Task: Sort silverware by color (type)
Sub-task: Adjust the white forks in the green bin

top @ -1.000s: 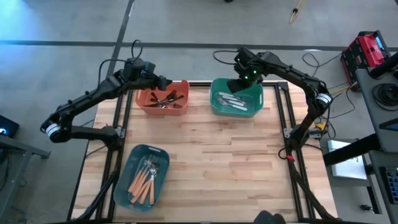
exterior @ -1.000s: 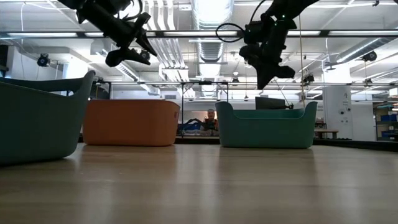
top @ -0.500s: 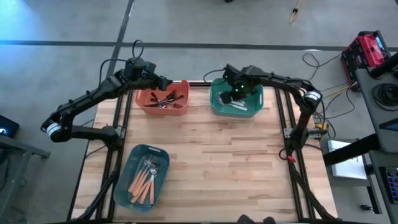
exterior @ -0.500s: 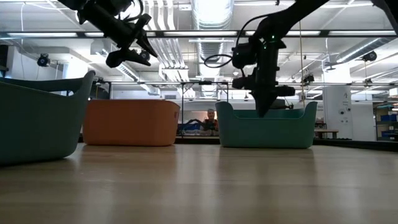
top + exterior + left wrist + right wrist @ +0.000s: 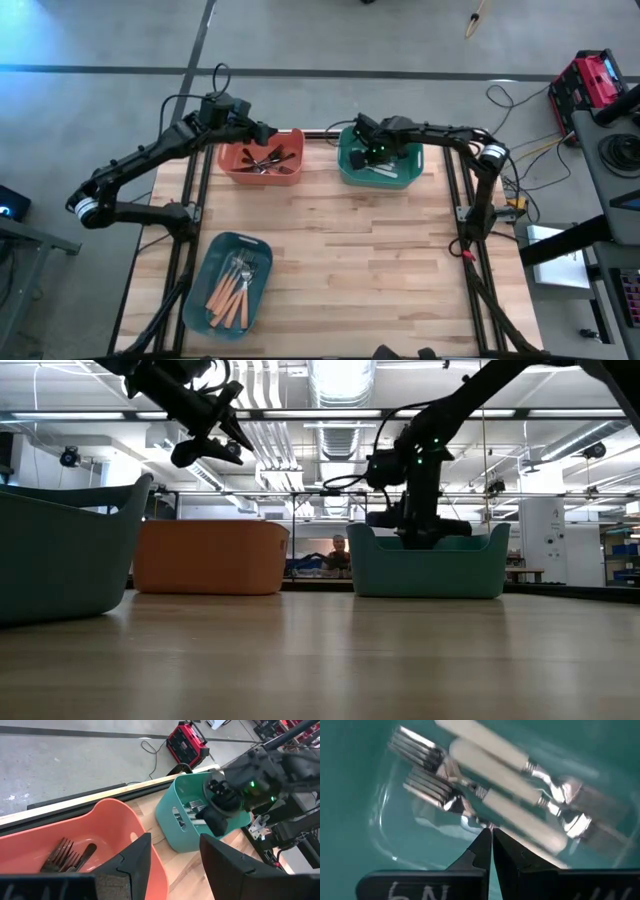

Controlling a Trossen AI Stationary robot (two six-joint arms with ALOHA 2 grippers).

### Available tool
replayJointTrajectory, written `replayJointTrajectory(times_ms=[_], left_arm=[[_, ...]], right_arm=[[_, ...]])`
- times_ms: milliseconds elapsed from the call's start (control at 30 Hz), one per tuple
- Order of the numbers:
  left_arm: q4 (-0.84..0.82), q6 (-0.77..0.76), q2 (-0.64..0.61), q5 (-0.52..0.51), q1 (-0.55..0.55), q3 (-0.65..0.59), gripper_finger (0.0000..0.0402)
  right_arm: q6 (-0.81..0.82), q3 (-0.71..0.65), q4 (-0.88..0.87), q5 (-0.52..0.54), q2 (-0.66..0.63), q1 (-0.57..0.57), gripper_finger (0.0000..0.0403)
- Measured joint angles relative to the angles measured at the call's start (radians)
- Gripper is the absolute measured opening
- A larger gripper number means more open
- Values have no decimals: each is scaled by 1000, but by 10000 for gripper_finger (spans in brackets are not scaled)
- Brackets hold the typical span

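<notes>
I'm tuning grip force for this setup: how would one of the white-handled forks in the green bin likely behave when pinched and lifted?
The white-handled forks look rigid, so probably no flexing. Their smooth rounded handles may slip or twist between narrow fingers. They overlap in the green bin, so lifting one would likely drag its neighbours.

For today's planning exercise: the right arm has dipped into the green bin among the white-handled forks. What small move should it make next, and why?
Probably open the right pincer a little. Its tips are shut with nothing between them, low in the green bin right over the white-handled forks; shut, it cannot take one. The left pincer waits open above the orange bin.
</notes>
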Motion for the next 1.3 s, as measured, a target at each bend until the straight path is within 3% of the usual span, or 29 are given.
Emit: replayJointTrajectory(times_ms=[300, 900, 1300], left_arm=[[0, 15, 0, 0, 0, 0, 151], [1, 16, 0, 0, 1, 0, 151], [1, 19, -1, 0, 1, 0, 151]], right_arm=[[94, -144, 194, 11, -66, -6, 9], [44, -123, 233, 84, -21, -22, 9], [23, -124, 240, 76, 23, -22, 9]])
